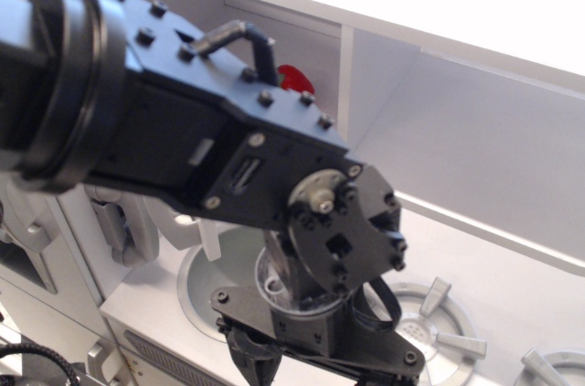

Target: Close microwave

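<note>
My black arm (228, 148) fills the middle of the view and hides much of the white toy kitchen. My gripper (249, 363) hangs at the bottom edge over the sink; its dark fingers are cut off by the frame, so I cannot tell how they stand. At the upper left, mostly behind the arm, is the open white microwave door, its grey handle showing just below the arm. The arm hides most of it, so I cannot tell how far it stands open. The gripper is apart from it, to its right.
A round grey sink (196, 294) lies under the gripper. Grey stove burners (448, 327) sit at the lower right. A white shelf (439, 121) spans the back wall, with a red object (294, 78) peeking behind the arm. Black cables (37, 363) lie at the lower left.
</note>
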`<state>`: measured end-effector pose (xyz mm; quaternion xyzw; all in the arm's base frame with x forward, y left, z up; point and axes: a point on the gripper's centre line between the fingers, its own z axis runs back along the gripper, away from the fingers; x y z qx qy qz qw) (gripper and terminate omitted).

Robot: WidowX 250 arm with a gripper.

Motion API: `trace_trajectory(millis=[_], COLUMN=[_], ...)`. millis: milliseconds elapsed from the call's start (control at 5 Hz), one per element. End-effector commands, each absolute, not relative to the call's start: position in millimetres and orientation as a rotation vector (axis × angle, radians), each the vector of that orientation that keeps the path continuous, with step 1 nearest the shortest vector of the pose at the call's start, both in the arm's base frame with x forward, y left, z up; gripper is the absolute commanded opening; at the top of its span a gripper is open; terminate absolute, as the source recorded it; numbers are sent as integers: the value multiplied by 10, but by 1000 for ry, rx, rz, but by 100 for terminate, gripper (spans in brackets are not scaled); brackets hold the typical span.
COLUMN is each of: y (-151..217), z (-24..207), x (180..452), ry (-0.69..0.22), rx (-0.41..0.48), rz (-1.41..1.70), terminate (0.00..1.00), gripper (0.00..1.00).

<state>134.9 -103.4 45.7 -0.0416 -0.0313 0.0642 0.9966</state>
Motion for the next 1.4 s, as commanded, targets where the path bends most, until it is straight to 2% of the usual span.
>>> trace_trajectory(millis=[0, 200, 600, 1000, 1200], y=[-1034, -728, 52, 791, 997], z=[457, 574, 904, 1112, 1244], x=[1349, 1400, 1480, 1491, 1506], ry=[-63, -79, -159, -162, -170], rx=[-83, -65, -88, -60, -31], rz=[129, 116, 170, 300, 404], terminate=[0, 0, 0, 0, 0], gripper=[100, 100, 100, 100, 100])
